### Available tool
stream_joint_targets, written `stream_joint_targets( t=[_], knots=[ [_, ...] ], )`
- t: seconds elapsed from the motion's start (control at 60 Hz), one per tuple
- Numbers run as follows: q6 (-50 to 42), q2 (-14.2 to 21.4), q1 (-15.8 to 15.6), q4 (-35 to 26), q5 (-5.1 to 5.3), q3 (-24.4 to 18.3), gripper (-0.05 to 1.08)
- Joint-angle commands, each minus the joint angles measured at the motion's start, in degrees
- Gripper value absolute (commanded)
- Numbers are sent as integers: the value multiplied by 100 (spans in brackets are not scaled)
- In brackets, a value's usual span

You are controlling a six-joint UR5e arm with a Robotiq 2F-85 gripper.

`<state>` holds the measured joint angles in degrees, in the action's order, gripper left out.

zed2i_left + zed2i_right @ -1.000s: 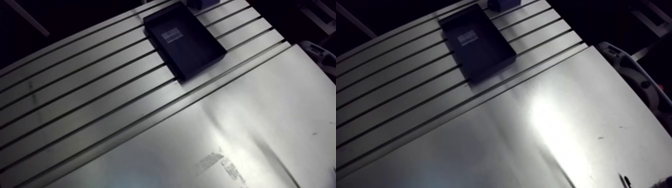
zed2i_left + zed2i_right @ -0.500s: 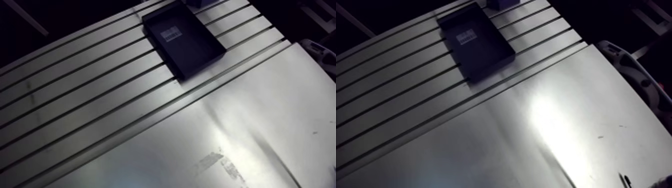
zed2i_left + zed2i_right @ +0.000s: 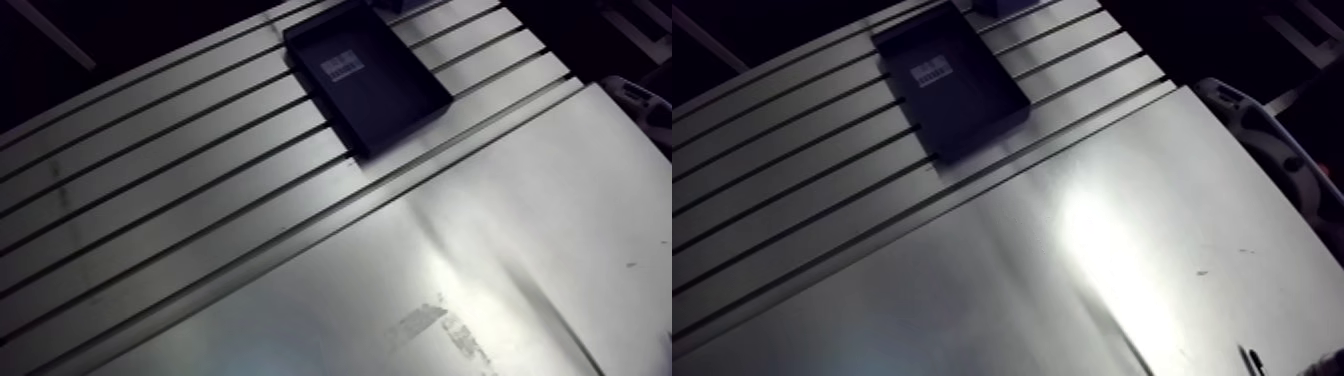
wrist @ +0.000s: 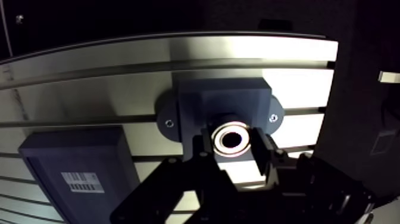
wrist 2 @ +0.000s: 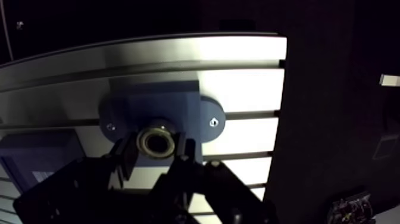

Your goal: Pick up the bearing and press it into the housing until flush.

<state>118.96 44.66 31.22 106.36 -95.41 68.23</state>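
Note:
In the wrist view the bearing (image 4: 232, 138), a bright steel ring with a dark bore, sits pinched between my two fingertips. My gripper (image 4: 233, 145) is shut on it, one dark finger (image 4: 205, 150) on each side. Directly ahead of and under the bearing is the housing (image 4: 220, 102), a dark blue block with two screwed side flanges, bolted to the slotted table (image 4: 119, 65). Whether the bearing touches the housing bore I cannot tell. The arm view shows neither the gripper nor the bearing, only a blue corner of the housing (image 3: 999, 4) at the picture's edge.
A shallow black tray (image 3: 366, 78) with a white barcode label (image 3: 340, 69) lies on the slotted table (image 3: 150, 200) beside the housing. It also appears beside my gripper, the tray (image 4: 71, 158). A smooth steel plate (image 3: 500, 250) covers the near part of the table.
The arm view has shifted slightly, so the tray now sits a little higher in the picture. That is the camera moving; nothing on the table has moved.

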Motion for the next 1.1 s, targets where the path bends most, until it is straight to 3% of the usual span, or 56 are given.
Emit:
stream_joint_targets(
  t=[0.017, 1.1],
  knots=[
    [-8, 2, -1, 3, 1, 51, 68],
    [-8, -59, -9, -5, 1, 10, 68]
  ],
)
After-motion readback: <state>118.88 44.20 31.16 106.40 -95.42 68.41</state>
